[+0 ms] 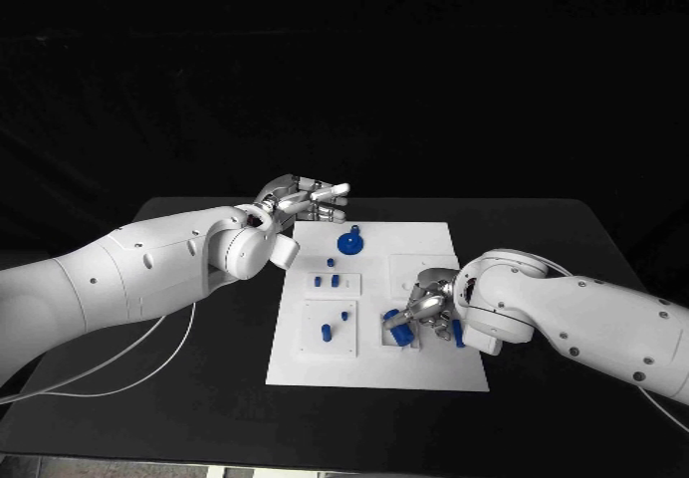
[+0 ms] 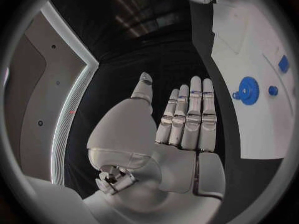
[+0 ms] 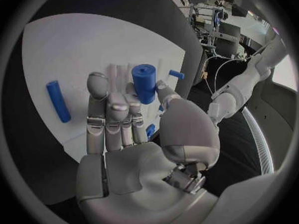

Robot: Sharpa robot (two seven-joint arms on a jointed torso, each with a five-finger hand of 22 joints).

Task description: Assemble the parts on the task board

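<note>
On the black desk (image 1: 172, 418), dead centre: white task board (image 1: 431, 239). Toward 12 o'clock on it, a blue gear (image 1: 350, 242); around the middle, small blue pegs (image 1: 334, 282) standing in a raised block. At 11 o'clock off the board's far corner, left hand (image 1: 302, 204) – released, fingers straight and side by side, grasping nothing, hovering over bare desk beside the board edge. At 4 o'clock, over the board's near right recess, right hand (image 1: 428, 311) – clasped round a blue cylinder (image 3: 144, 83), pinched at a tilt between thumb and fingers. Beside it on the board, a blue rod (image 3: 58, 101) lying flat.
</note>
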